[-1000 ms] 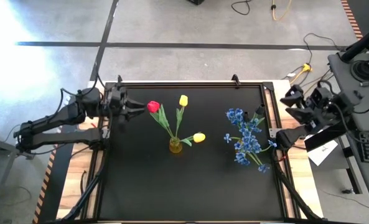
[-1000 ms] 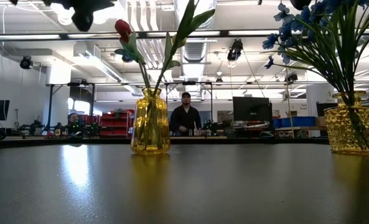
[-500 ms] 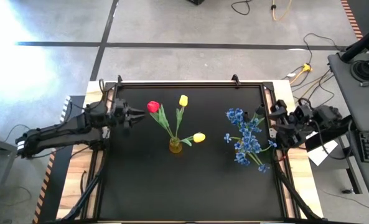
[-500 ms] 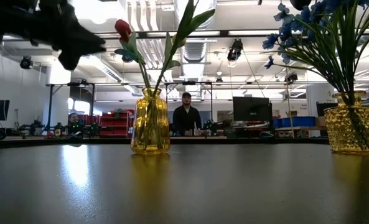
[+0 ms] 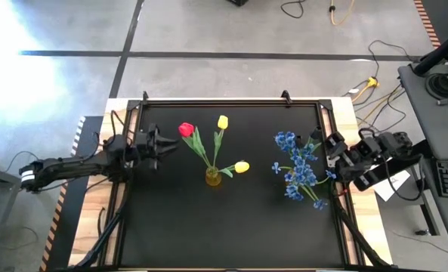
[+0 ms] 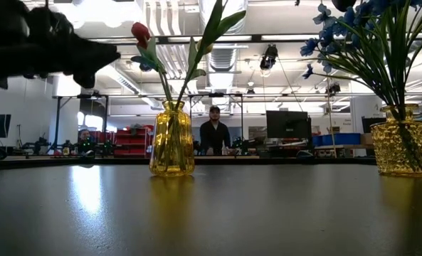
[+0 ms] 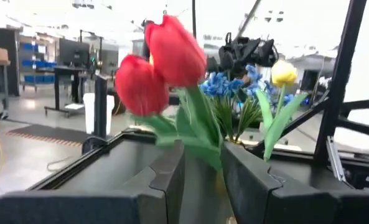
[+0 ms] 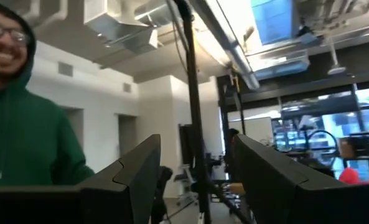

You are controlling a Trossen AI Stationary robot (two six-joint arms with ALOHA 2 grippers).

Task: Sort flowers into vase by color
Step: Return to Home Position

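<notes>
- The left gripper [image 5: 165, 143] has its two fingers [image 7: 168, 180] parted by a narrow gap, and it holds nothing. The green stem that shows in this gap in the left wrist view is farther away, not between the fingers.
- This gripper is over the left part of the black table [image 5: 231, 227] and points toward the red tulips [image 5: 186, 129]. It is near the tulips but apart from them. In the low view it hangs at about the height of the tulips' heads.
- The right gripper [image 5: 331, 147] is also open. Its fingers [image 8: 137, 177] stand wider apart, and nothing is in their hold.
- It is at the right edge of the table, just beside the blue flowers [image 5: 295, 168]. Its camera looks into the room, where a person in a green hooded top [image 8: 28, 137] shows.
- Two red tulips stand in a yellow glass vase [image 6: 171, 140] near the middle of the table, together with two yellow tulips [image 5: 223, 122]. One yellow head leans toward the far edge, and the other hangs to the right, near the vase's mouth.
- The blue flowers stand in a second yellow vase [image 6: 403, 148] at the right side of the table, well apart from the first one.
- In the low view a person in dark clothes [image 6: 213, 133] stands in the room behind the table.
</notes>
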